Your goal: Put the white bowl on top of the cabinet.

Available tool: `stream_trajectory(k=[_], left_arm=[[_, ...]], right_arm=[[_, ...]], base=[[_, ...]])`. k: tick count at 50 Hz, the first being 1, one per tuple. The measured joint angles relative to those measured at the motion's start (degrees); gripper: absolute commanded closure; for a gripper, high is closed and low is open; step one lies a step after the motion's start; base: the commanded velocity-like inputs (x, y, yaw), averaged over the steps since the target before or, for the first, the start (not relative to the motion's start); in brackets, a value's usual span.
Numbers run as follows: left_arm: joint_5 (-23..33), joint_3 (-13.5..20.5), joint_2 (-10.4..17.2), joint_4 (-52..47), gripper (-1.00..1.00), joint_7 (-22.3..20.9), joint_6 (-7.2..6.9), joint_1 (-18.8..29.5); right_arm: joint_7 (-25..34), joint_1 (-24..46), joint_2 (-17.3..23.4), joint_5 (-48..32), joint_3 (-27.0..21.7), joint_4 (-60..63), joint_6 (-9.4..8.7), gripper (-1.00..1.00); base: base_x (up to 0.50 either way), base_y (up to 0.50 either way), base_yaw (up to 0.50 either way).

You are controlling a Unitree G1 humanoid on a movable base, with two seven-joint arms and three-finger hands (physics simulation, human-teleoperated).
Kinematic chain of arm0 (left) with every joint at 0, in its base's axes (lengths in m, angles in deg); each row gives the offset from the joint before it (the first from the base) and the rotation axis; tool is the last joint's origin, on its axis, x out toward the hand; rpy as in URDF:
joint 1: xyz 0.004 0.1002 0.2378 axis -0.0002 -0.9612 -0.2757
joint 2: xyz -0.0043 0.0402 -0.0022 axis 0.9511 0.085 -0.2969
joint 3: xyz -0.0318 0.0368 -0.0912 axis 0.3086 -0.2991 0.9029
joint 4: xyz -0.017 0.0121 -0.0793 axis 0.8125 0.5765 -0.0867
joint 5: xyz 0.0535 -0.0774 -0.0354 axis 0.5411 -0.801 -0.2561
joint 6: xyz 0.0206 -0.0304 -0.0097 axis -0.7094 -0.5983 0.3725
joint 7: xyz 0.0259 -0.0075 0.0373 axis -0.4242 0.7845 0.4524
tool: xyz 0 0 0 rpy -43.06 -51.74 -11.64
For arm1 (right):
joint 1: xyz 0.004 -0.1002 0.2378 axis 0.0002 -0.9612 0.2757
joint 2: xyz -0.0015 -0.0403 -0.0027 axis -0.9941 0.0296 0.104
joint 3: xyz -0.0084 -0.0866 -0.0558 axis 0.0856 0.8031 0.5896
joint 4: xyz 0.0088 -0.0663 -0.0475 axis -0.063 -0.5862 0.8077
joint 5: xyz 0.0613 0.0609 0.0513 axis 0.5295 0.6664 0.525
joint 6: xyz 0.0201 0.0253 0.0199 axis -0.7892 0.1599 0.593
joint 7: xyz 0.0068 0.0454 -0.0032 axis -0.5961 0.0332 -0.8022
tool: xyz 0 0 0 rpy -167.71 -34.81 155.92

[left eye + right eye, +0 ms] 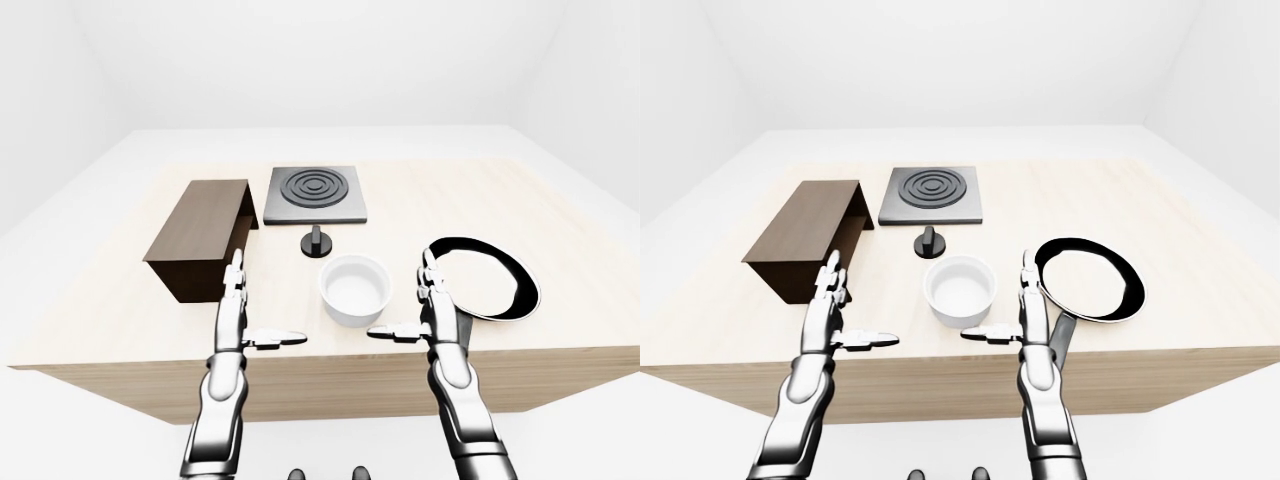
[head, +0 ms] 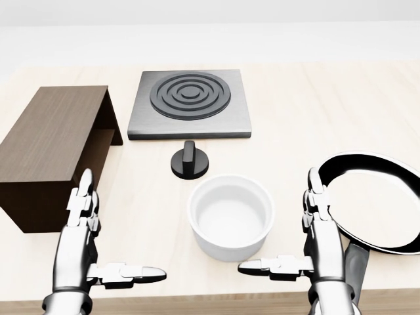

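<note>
The white bowl (image 2: 231,215) stands upright and empty on the wooden table (image 2: 315,125), near its bottom edge, between my two hands. The dark wooden cabinet (image 2: 56,147) lies at the left of the head view, its open side facing right. My left hand (image 2: 108,246) is open, fingers up and thumb pointing right, just below the cabinet and left of the bowl. My right hand (image 2: 295,239) is open, thumb pointing left, just right of the bowl and apart from it.
A black frying pan (image 2: 374,203) lies right of my right hand, its handle under the wrist. A grey stove plate with black rings (image 2: 190,102) lies above the bowl, with a black knob (image 2: 189,162) between them.
</note>
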Motion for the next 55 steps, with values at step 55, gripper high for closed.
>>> stream_trajectory(k=[55], left_arm=[[44.9, -21.8, -9.1, -2.0, -1.0, 5.1, -7.2, 7.6]], right_arm=[[2.9, 0.8, 2.9, -0.6, -5.0, 4.5, -4.1, -1.0]], base=[[0.0, 0.0, 0.0]])
